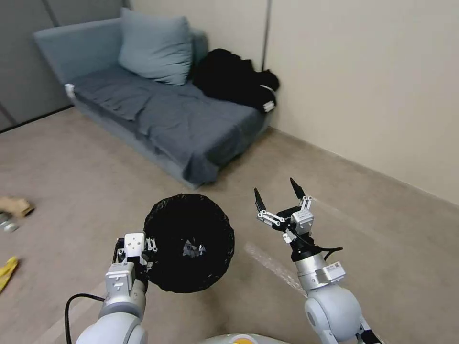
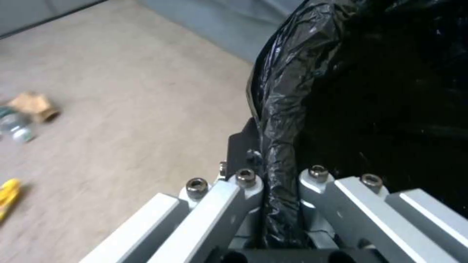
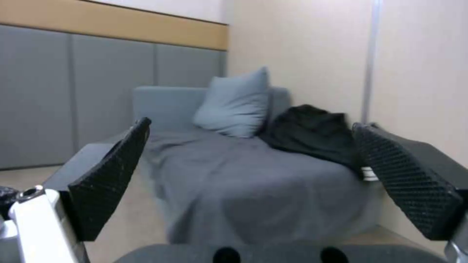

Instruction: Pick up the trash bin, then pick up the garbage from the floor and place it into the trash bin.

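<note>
**Bin in hand, litter still on the floor**

The trash bin (image 1: 189, 242) hangs off the floor, its rim clamped in the left gripper (image 1: 143, 248). The brown paper bag (image 1: 15, 206), bottle (image 1: 6, 222) and yellow wrapper (image 1: 7, 271) lie uncollected on the floor to the left. The right gripper (image 1: 279, 191) is spread wide, empty.

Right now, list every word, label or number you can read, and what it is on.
No text can be read.
Small tag on the right arm's wrist: too small to read.
White label on the black bundle on the sofa: blurred.
Bottle on the floor: label unreadable.
</note>
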You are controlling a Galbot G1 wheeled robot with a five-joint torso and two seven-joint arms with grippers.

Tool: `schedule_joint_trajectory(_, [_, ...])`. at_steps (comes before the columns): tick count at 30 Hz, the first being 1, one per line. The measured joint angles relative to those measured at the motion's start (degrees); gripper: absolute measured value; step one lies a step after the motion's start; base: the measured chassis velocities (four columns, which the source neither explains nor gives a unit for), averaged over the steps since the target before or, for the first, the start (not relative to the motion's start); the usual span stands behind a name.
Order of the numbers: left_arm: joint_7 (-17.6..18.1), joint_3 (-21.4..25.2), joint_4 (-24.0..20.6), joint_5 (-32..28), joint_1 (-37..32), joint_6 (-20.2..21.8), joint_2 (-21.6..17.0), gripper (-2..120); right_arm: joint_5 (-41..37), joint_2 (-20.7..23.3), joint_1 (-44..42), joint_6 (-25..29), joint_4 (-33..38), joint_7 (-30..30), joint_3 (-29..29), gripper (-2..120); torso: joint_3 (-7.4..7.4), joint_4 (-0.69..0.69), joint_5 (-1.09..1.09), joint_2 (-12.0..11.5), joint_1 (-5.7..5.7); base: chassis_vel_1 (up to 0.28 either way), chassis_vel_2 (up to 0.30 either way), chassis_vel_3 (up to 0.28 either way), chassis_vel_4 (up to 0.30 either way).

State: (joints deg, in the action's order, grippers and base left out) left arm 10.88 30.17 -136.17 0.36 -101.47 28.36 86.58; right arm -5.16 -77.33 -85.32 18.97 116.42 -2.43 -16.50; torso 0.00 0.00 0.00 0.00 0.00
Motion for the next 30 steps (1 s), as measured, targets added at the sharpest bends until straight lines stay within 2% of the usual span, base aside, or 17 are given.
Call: schedule_joint_trajectory(30, [0.02, -0.16, 0.01, 0.16, -0.32, -0.37, 0.11, 1, 0.09, -0.39, -0.1, 0.97, -0.18, -0.7, -0.07, 100, 0.0, 0.0, -0.01, 0.0, 0.0, 0.128, 0.125, 0.128, 0.124])
